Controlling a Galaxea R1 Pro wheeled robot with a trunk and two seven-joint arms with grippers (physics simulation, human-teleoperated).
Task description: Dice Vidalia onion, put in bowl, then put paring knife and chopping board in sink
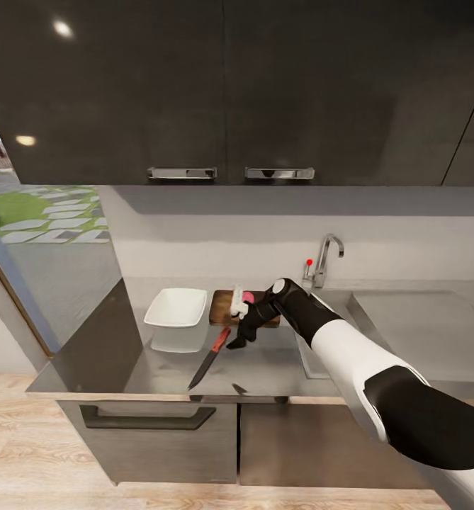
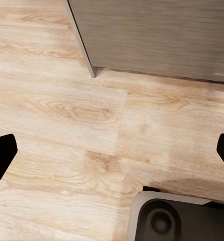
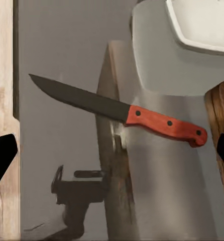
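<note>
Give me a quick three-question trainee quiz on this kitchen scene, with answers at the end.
1. True or false: the knife lies on the countertop, off the board.
2. Which sits nearest the bowl? A faucet B board C cabinet handles
3. Fill in: the right gripper hovers just above the knife's ____.

Key: 1 true; 2 B; 3 handle.

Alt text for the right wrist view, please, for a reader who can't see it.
A knife with a reddish handle and dark blade lies flat on the grey counter, between the open right gripper's dark fingers. A white bowl and a wooden board's edge sit just beyond the handle.
</note>
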